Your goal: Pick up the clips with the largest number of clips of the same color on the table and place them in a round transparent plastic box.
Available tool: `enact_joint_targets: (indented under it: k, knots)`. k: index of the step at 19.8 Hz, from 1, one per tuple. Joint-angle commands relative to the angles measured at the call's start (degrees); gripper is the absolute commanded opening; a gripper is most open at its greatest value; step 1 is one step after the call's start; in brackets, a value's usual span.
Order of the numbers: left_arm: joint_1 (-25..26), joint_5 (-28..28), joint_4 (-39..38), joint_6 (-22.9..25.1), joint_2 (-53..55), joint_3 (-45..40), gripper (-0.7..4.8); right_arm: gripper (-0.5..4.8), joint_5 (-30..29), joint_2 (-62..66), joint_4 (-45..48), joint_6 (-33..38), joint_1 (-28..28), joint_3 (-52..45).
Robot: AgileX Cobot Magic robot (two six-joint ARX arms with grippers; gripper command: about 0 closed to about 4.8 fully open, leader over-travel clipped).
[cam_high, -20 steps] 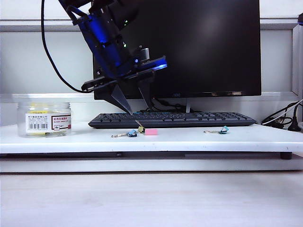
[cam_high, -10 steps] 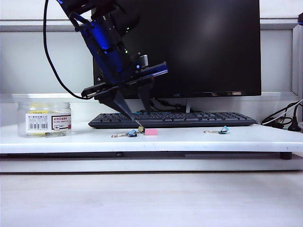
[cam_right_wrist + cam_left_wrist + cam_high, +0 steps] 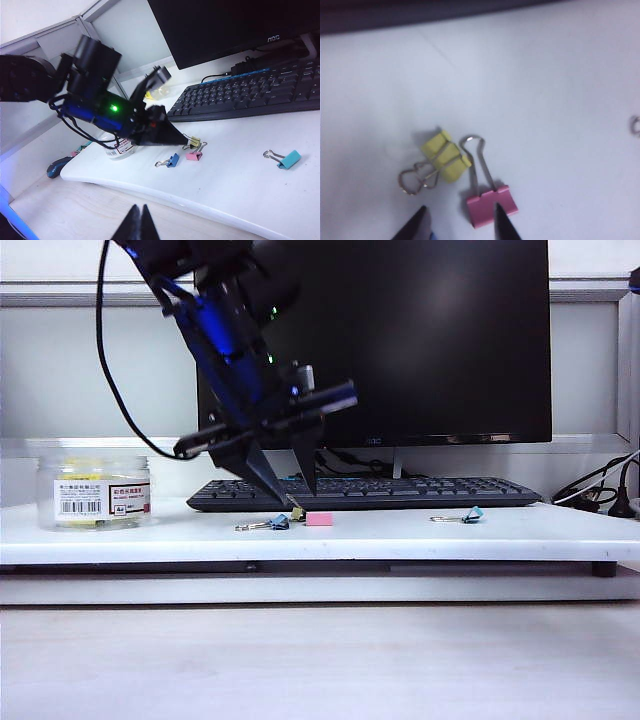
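One yellow clip (image 3: 446,155) lies on the white table (image 3: 400,536) with a wire handle sticking up at a slant, beside a pink clip (image 3: 482,209). In the exterior view the yellow clip (image 3: 297,512) sits just behind the pink clip (image 3: 319,519). My left gripper (image 3: 290,490) hangs point-down right above them, open, with nothing between its fingers. In the left wrist view one fingertip (image 3: 498,215) overlaps the pink clip. The round transparent plastic box (image 3: 93,492) stands at the far left with yellow things inside. My right gripper (image 3: 140,207) is shut and empty, held off the table's front edge.
A blue clip (image 3: 279,523) lies just left of the pink one, and a teal clip (image 3: 472,514) lies further right. A black keyboard (image 3: 365,492) and monitor (image 3: 400,340) stand behind. Cables (image 3: 600,490) trail at the far right.
My left gripper has sunk a little toward the yellow and pink clips, and its jaws have narrowed. The clips and the box have not moved.
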Motion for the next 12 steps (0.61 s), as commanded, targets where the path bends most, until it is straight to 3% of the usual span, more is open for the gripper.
enact_joint_targets:
  k: [1,12]
  knots:
    - [-0.3,0.0,0.5,-0.5,0.4,0.2,1.66,-0.06,-0.3,0.0,0.9,0.1,0.0,0.3]
    - [-0.2,-1.5,3.0,-0.6,0.7,0.2,1.55,-0.06,-0.3,0.0,0.9,0.0,0.0,0.3]
